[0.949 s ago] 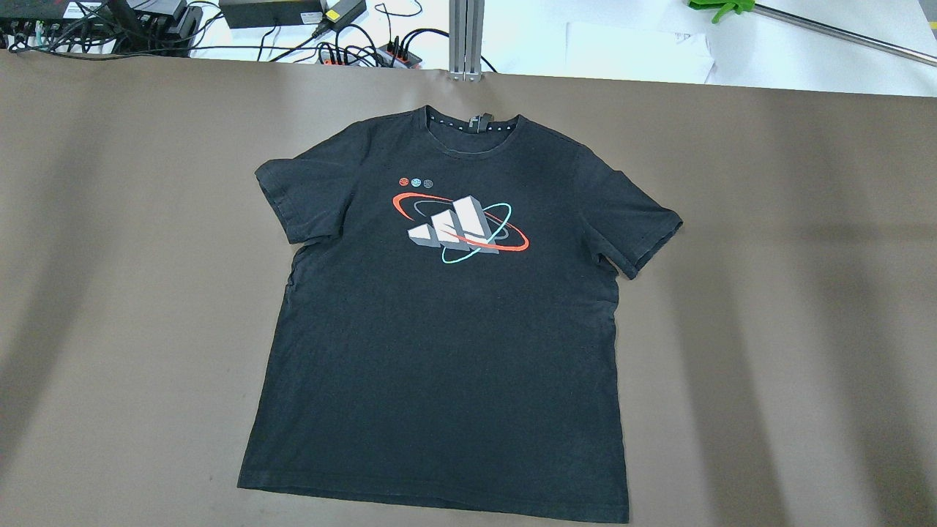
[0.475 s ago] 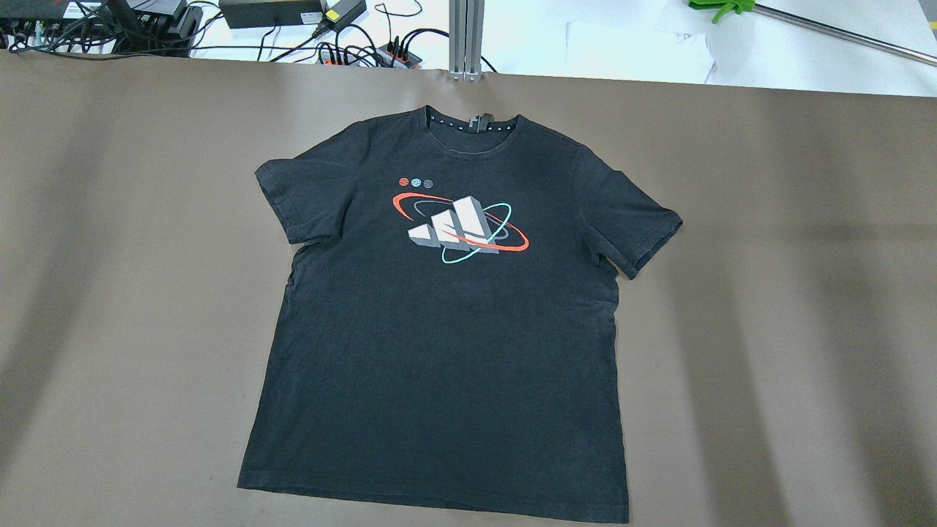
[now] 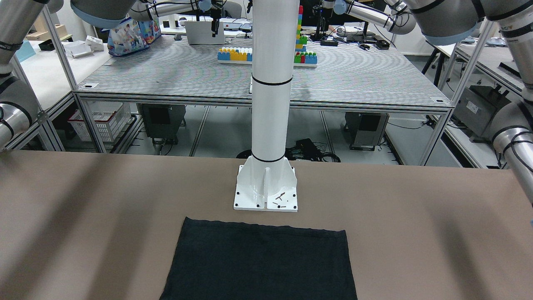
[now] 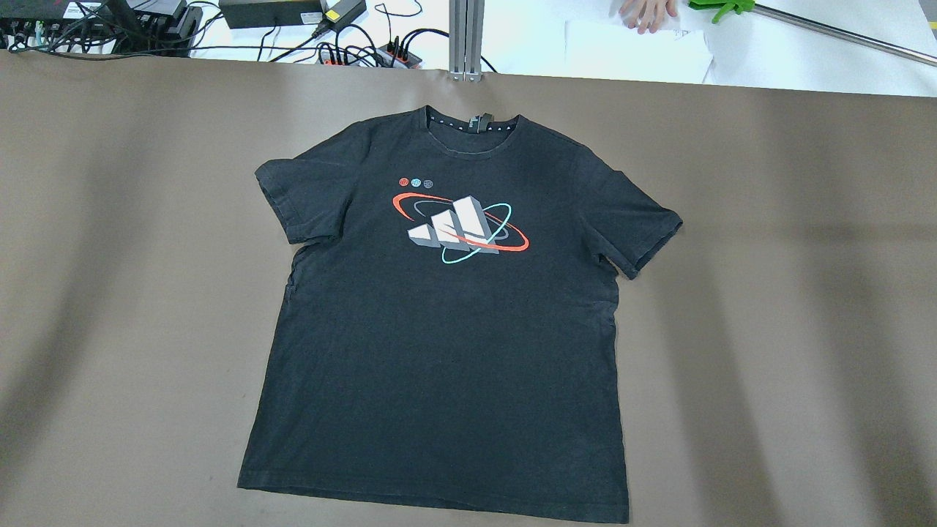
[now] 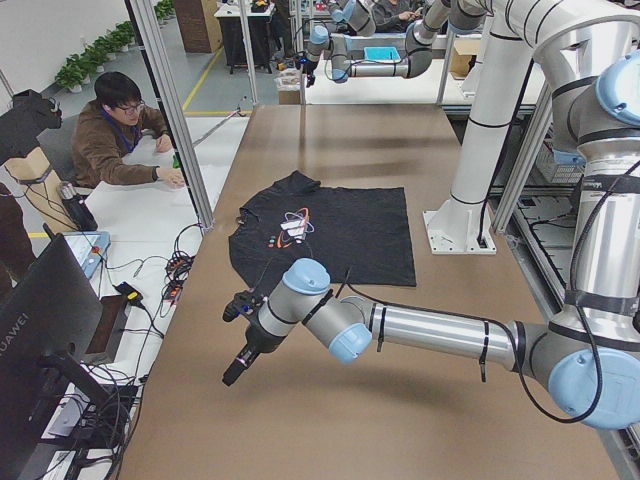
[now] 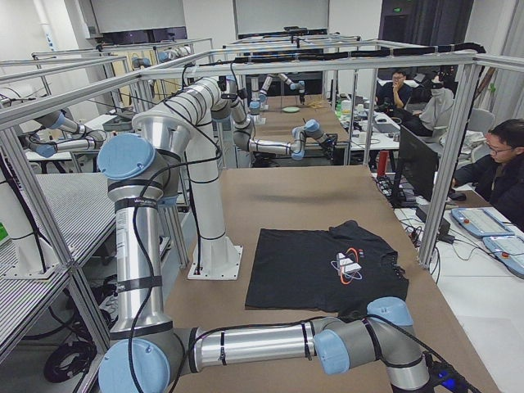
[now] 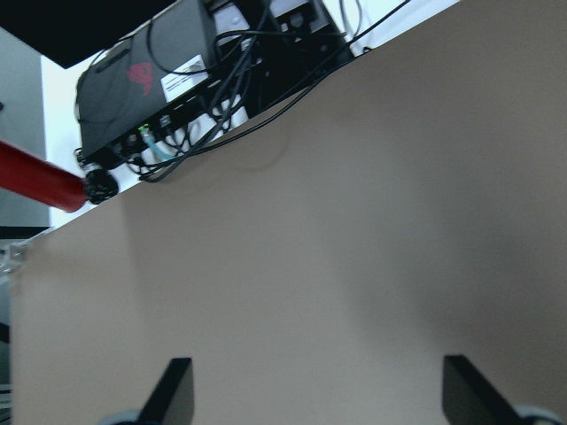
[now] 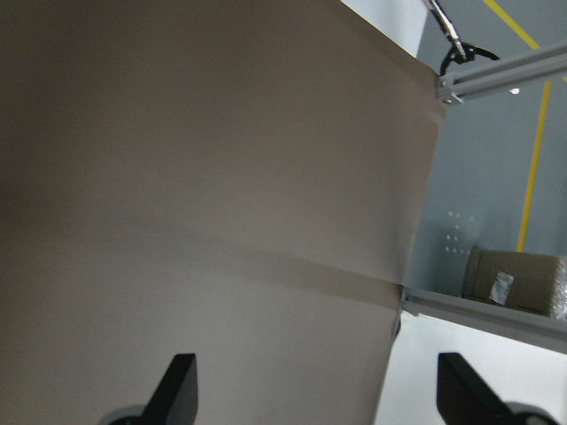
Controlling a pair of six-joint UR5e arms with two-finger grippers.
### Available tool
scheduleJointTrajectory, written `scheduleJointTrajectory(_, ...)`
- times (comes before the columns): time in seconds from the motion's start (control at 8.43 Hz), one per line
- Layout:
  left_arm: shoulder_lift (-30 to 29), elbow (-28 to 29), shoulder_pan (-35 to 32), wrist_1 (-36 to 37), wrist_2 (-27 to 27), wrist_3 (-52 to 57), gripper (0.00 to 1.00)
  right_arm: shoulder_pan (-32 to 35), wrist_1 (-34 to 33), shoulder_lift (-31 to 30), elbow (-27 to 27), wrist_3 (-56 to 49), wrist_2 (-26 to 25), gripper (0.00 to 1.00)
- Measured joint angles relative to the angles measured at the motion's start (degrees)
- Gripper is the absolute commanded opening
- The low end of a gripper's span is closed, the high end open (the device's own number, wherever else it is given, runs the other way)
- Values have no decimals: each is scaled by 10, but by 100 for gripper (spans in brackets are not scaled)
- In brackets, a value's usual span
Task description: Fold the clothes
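Observation:
The clothes are one black T-shirt [image 4: 446, 351] with a white, red and teal print on the chest. It lies flat and face up on the brown table [image 4: 768, 293], collar at the far side, both sleeves spread. Its hem [image 3: 258, 262] lies just in front of the white pillar base. My left gripper [image 7: 323, 394] hangs open over bare table near the cable corner, well off the shirt, and shows in the exterior left view [image 5: 236, 365]. My right gripper [image 8: 321, 390] is open over bare table near an edge. Neither holds anything.
The white pillar base [image 3: 265, 189] is bolted down close to the hem. Cables and power boxes [image 4: 256, 22] and an aluminium post [image 4: 466, 36] line the far edge. A person's hand [image 4: 644, 11] rests on white paper beyond it. A person [image 5: 115, 130] sits beside the table.
A person's hand has come into the overhead view at the top, on the white paper. The T-shirt lies as before.

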Motion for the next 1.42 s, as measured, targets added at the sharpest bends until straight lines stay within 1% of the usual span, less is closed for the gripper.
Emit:
scheduleJointTrajectory(0.12, -16, 2, 19, -3, -15, -31, 100, -10, 6, 6, 0, 2, 22, 95)
scheduleJointTrajectory(0.36, -51, 6, 68, -17, -24, -121, 100, -32, 27, 21, -2, 40, 39, 95)
scheduleJointTrajectory(0.59, -93, 15, 125, -43, -23, -239, 100, -56, 49, 39, -4, 129, 66, 95)
scheduleJointTrajectory(0.71, -116, 30, 145, -54, -20, -280, 100, -76, 68, 44, -5, 178, 76, 95)
scheduleJointTrajectory(1.07, -171, 89, 173, -90, -10, -350, 100, -153, 159, 49, -22, 337, 83, 95)
scheduleJointTrajectory(1.42, -203, 120, 184, -96, -5, -376, 100, -236, 262, 51, -52, 456, 75, 95)
